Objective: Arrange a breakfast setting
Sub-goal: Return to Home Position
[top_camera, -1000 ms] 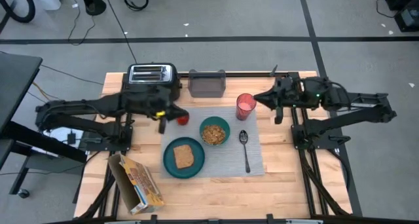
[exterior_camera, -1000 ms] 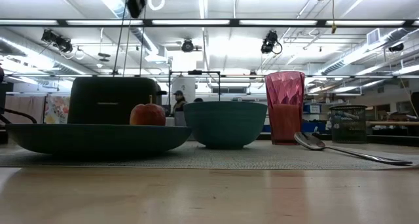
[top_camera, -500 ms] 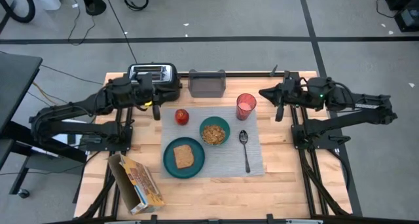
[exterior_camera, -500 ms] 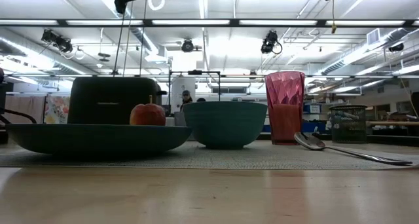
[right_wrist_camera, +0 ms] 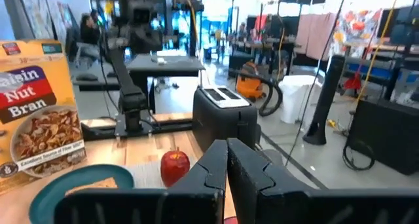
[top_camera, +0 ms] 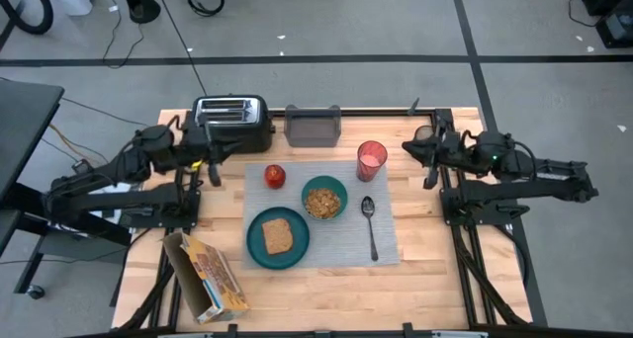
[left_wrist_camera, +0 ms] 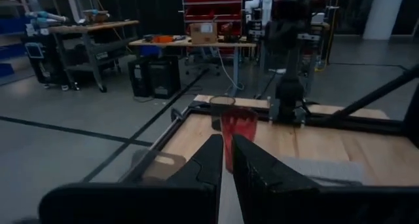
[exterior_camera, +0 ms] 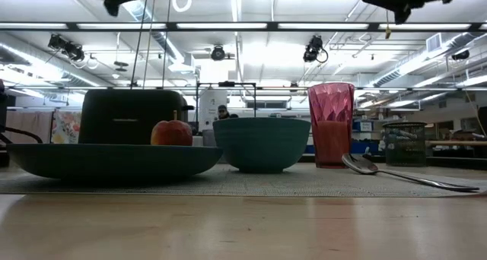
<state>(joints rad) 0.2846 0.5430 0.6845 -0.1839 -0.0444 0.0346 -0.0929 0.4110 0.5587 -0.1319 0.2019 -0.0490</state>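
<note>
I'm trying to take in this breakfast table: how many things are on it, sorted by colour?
Teal: 2, plate, bowl
Red: 2, cup, fruit
Grey: 2, placemat, tray
Black: 2, toaster, mesh cup
Metal: 1, spoon
Brown: 1, toast
Yellow: 1, cereal box
Total: 11

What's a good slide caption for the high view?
Breakfast set on the mat: toast on plate, cereal bowl, cup, spoon, apple; both arms clear.

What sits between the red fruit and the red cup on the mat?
In the high view, the teal bowl of cereal lies between the red fruit and the red cup, set slightly nearer the front edge than both.
</note>
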